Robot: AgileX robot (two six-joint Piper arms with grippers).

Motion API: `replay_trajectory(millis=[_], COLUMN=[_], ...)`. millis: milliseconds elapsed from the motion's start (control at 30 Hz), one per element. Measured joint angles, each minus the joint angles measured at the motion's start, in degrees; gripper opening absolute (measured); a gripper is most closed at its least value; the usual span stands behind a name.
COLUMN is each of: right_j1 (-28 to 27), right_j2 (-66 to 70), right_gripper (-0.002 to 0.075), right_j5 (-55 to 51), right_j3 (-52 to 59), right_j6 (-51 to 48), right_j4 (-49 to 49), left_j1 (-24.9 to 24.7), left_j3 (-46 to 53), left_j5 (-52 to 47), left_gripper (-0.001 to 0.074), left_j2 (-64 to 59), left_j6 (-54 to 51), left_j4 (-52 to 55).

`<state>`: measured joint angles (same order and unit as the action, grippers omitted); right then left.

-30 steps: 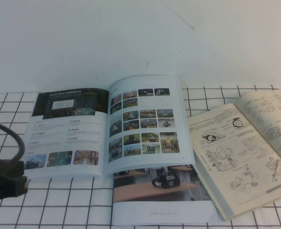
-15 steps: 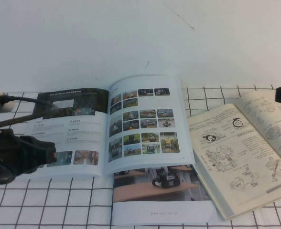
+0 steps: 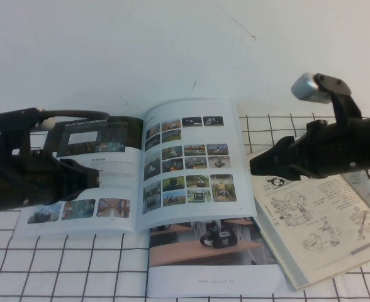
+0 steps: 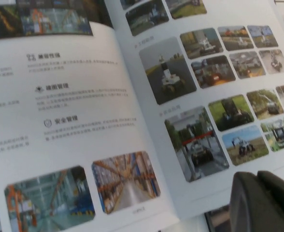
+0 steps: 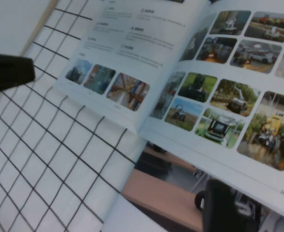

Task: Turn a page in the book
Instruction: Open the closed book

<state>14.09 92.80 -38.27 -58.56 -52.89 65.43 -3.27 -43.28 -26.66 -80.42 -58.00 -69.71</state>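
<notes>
Two grippers are over the work area. The book [image 3: 141, 170] lies open and flat mid-table, spine running away from the robot, long axis across the table. The page [image 3: 191, 165], photo grid upward, forms its right-hand leaf. The left gripper [image 3: 87, 179] hovers over the book's left leaf; it is closed. The right gripper [image 3: 260, 165] hovers just beyond the page's outer edge, fingers apart, holding nothing. A white checked cloth [image 3: 78, 264] covers the table; behind is a plain white wall [image 3: 141, 44]. A booklet [image 3: 210, 255] lies partly under the book's near edge. A yellowish manual [image 3: 317, 226] lies open to the right, beneath the right arm.
</notes>
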Motion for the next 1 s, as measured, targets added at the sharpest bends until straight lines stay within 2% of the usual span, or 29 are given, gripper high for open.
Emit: replay_trajectory(millis=[100, 200, 300, 467, 567, 1000], right_j1=[0.3, 0.3, 0.3, 0.4, 0.4, 0.4], right_j2=[4.6, 8.3, 11.0, 13.3, 13.9, 17.2], right_gripper=[0.0337, 0.0358, 0.0363, 0.0367, 0.0367, 0.0368], right_j5=[0.8, 1.4, 1.4, 1.4, 1.5, 2.0], right_j3=[-2.3, -4.4, -6.1, -7.9, -8.0, -8.3], right_j6=[-0.2, -1.0, -1.7, -2.1, -2.1, -2.3], right_j4=[0.0, 0.0, 0.0, -0.1, -0.1, -1.1], left_j1=[0.0, 0.0, -1.1, -6.4, -8.6, -9.3], left_j3=[-3.8, -8.1, -11.8, -17.0, -19.7, -22.7], left_j5=[0.4, 0.1, -0.4, -0.6, -0.9, -0.7], left_gripper=[-0.0003, -0.0003, -0.0003, -0.0003, -0.0003, -0.0003], left_j2=[-4.0, -8.7, -13.6, -20.0, -22.8, -30.6], left_j6=[-0.6, -0.9, -0.9, 3.6, 6.3, 12.3], left_j4=[0.0, 0.0, 2.3, 13.5, 16.7, 20.4])
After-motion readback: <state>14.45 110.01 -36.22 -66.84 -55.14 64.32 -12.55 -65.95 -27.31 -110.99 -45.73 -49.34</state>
